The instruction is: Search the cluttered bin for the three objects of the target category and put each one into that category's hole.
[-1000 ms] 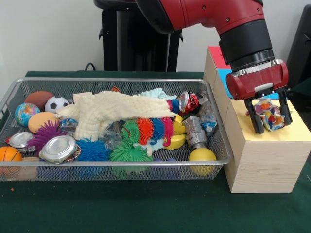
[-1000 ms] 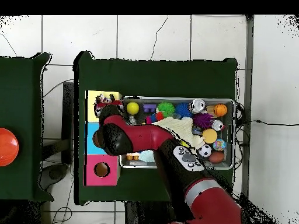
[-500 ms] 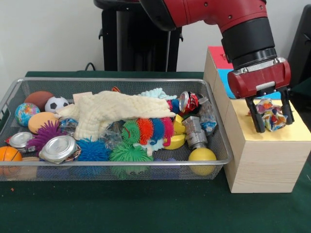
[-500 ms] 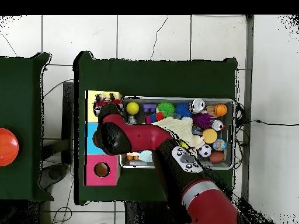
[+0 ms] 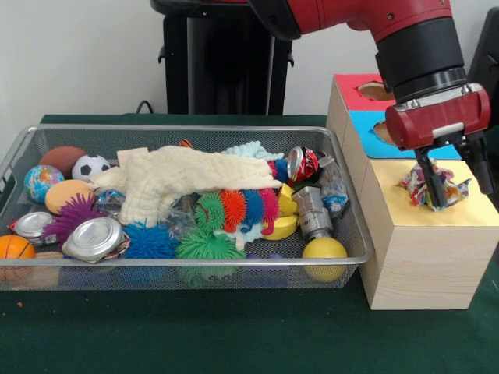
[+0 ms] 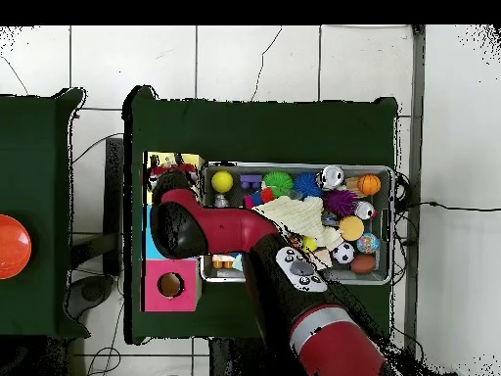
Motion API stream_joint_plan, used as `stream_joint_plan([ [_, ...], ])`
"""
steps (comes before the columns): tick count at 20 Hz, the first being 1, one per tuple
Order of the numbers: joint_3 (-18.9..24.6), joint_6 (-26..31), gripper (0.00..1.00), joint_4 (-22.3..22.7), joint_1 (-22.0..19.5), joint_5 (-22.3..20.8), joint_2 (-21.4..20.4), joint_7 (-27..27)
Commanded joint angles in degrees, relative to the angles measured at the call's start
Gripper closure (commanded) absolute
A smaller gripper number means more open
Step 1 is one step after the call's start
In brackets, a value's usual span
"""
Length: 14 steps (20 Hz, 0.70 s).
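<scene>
Front view: end effector [image 5: 456, 181] over yellow top of wooden box [image 5: 421, 257], fingers spread, gripping nothing. Crumpled multicoloured wrapper [image 5: 431, 185] lies on yellow panel beside left finger, near box's outer edge. Blue and red panels behind, each with hole. Wire bin [image 5: 179, 269] just beside box, packed with balls, spiky toys, cloth [image 5: 175, 179], cans. Bare green bench [image 5: 195, 335] in front.
</scene>
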Motion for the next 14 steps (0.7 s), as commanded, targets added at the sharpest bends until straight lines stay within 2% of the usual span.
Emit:
stream_joint_plan([
  [1, -1.9, 7.7, 0.0, 3.9, -0.5, 5.3, -2.7, 13.9],
  [10, -5.3, 17.7, 0.0, 2.0, 1.1, 9.3, -7.7, 10.7],
  [14, -8.4, 24.6, 0.0, -0.2, 2.7, 10.4, -10.1, 10.0],
])
